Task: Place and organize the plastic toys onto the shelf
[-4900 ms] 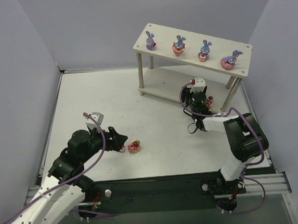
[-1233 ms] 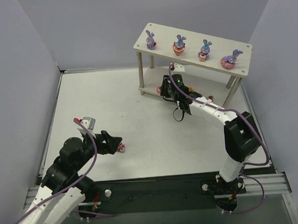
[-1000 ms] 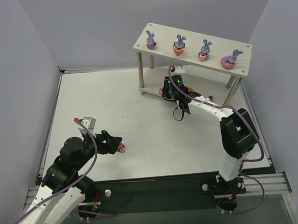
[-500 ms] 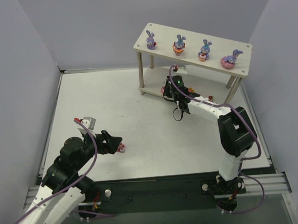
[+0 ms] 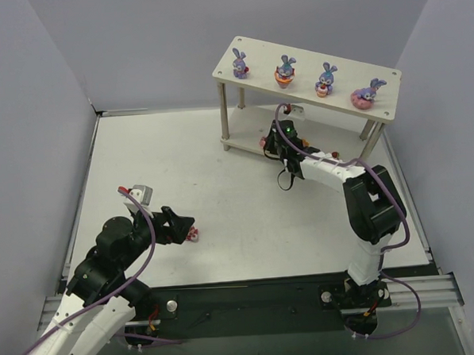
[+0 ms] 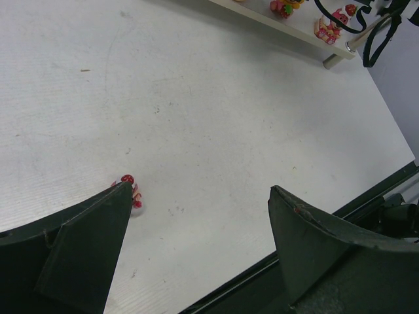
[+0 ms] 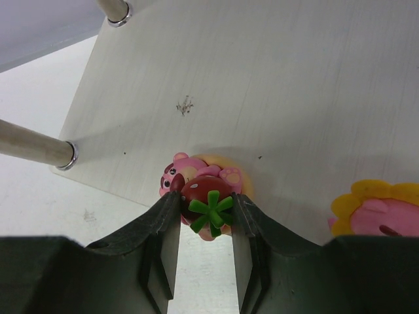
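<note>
placing step: right jaws grip the strawberry toy [image 7: 204, 204] at the near edge of the shelf [image 7: 275, 78] lower board. next: seat it, release. left jaws wide, red toy [image 6: 131, 194] at their 9 o'clock.

Shelf [image 5: 260, 79] at far right of table [image 5: 165, 165]; row of four toys [image 5: 285, 71] along top board. On lower board [image 7: 294, 78], near left front corner — cake toy [image 7: 208, 208] between right gripper [image 7: 205, 196] fingers, flower toy [image 7: 380, 216] to its right. Lone toy [image 6: 131, 193] on table, front left — just beside left gripper [image 6: 200, 196].

4 purple bunnies [image 5: 238, 64], 1 shelf [image 5: 303, 69], 2 arms [image 5: 106, 264].
</note>
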Controlling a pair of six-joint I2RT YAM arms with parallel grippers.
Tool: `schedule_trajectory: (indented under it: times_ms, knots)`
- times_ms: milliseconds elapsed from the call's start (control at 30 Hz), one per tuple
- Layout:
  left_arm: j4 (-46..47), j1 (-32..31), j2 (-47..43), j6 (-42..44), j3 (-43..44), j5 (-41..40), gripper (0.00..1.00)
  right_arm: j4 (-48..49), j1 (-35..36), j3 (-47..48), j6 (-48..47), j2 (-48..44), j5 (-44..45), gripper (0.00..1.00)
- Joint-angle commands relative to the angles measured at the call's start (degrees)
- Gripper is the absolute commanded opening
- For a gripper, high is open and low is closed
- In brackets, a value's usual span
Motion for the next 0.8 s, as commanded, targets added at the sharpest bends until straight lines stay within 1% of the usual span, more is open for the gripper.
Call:
schedule_trajectory:
  times_ms: [0,133,200,233,267,333,367,400,533,633,767]
  knots:
    - [0.75,-0.26,0.28,-0.56,0.53,-0.59,0.95,1.75,-1.32,1.75,1.51,1.09,-0.17,0.04]
    - [0.75,-0.26,0.37,-0.56,0.44,-0.59,0.95,1.75,-2.2,2.36,0.98,2.06,-1.23,0.08]
    - [0.75,-0.26,0.37,-0.56,0.53,-0.59,0.95,2.1,-2.38,2.37,0.72,2.49,-1.76,0.14]
    - [0.75,-0.26,0.28,-0.56,0.53,-0.68,0.95,2.37,-2.46,2.02,0.11,2.5,-1.85,0.18]
    - [0.75,-0.26,0.37,-0.56,0.53,-0.59,0.95,2.63,-2.38,1.84,0.01,2.5,-2.02,0.26]
    - [0.84,-0.26,0.46,-0.56,0.53,-0.59,0.95,3.95,-2.38,0.7,-0.42,2.15,-2.28,0.35]
    - [0.75,-0.26,0.46,-0.56,0.53,-0.59,0.95,4.56,-2.38,0.35,-0.69,1.88,-2.37,0.42]
    - [0.75,-0.26,0.37,-0.56,0.44,-0.59,0.95,5.35,-2.38,0.0,-0.78,1.53,-2.81,0.45]
    - [0.75,-0.26,0.46,-0.64,0.53,-0.68,0.95,5.62,-2.38,-0.36,-1.22,0.83,-2.99,0.53]
    - [0.67,-0.26,0.46,-0.65,0.53,-0.76,0.95,6.06,-2.38,-0.8,-1.13,-0.14,-3.08,0.56]
    - [0.58,-0.26,0.46,-0.73,0.53,-1.2,0.95,7.9,-2.38,-2.46,-1.48,-2.5,-3.34,0.62]
